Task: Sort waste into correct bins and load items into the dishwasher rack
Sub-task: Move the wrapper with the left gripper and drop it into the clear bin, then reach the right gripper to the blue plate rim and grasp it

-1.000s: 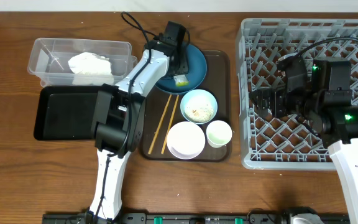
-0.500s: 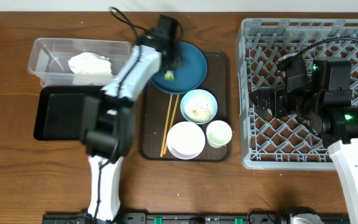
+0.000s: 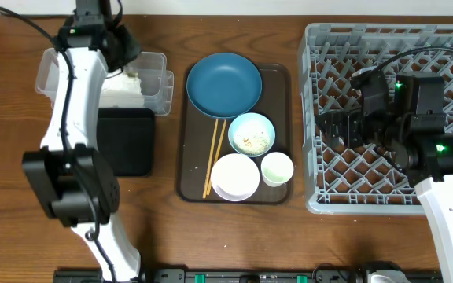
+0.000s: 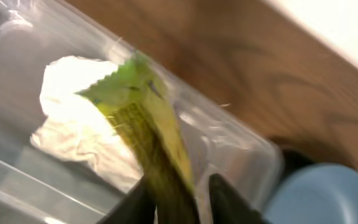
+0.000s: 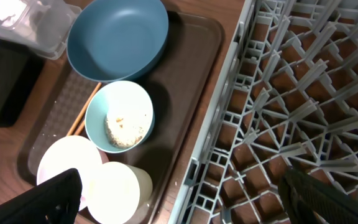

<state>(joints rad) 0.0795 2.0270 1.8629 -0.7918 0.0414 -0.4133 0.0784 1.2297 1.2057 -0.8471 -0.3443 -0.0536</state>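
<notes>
From overhead, the left claw (image 3: 130,63) is out over the tub (image 3: 53,67) at the table's far left corner, directly above the napkin (image 3: 120,90) lying inside. The black tray (image 3: 128,145) sits just in front of the tub. Across the table the right claw (image 3: 329,126) hangs over the rack (image 3: 384,39), well apart from the bins, so the left arm is plainly the nearer one here. Between the arms sits the brown tray (image 3: 281,79), carrying the plate (image 3: 223,84), the blue bowl (image 3: 251,134) with its rice scraps, the white bowl (image 3: 235,176) and the cup (image 3: 277,167). The chopsticks (image 3: 213,157) lie on it too, pointing front to back. On the left wrist view, the fingers (image 4: 229,199) are pinched on the near end of the wrapper (image 4: 148,115). Its long axis runs straight away from the claw, and its far tip is over the napkin (image 4: 73,130). The tub wall (image 4: 229,134) is just to one side. The drop looks to be straight down with room inside the walls, though so light a scrap may cling to a pad or flutter toward that wall. On the right wrist view, the right claw (image 5: 179,180) is spread wide with nothing between its fingers. It is poised where the rack (image 5: 291,93) meets the brown tray (image 5: 197,50), with the dishes near on the tray side and the rack's pegs all bare.
</notes>
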